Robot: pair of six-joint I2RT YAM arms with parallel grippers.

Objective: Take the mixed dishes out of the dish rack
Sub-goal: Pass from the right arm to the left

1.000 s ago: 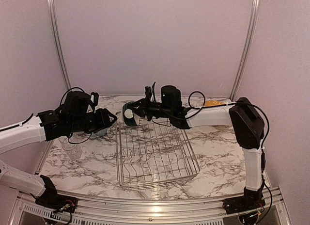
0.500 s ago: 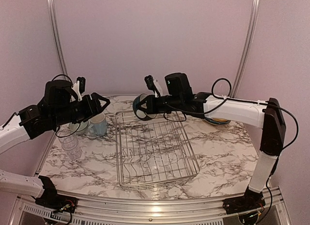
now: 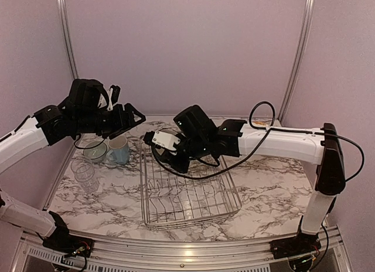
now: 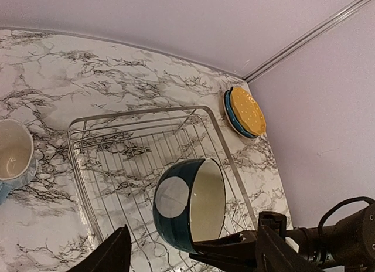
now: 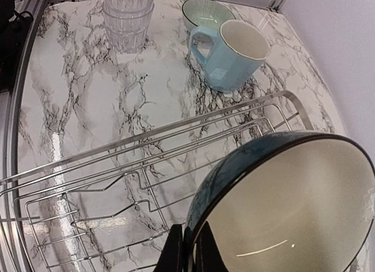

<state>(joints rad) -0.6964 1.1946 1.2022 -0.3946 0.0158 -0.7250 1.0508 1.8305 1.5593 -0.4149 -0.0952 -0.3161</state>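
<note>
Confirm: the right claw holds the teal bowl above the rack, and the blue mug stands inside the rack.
Wrong: the right wrist view shows the blue mug on the table outside the rack. The right claw does hold the teal bowl.

A white marble-patterned table with dark veins spans the booth. Plain pale lilac walls close it in at 9, 12 and 3 o'clock. One silver upright stands at 11 o'clock, a second upright at 1 o'clock. An aluminium rail edges 6 o'clock.
</note>
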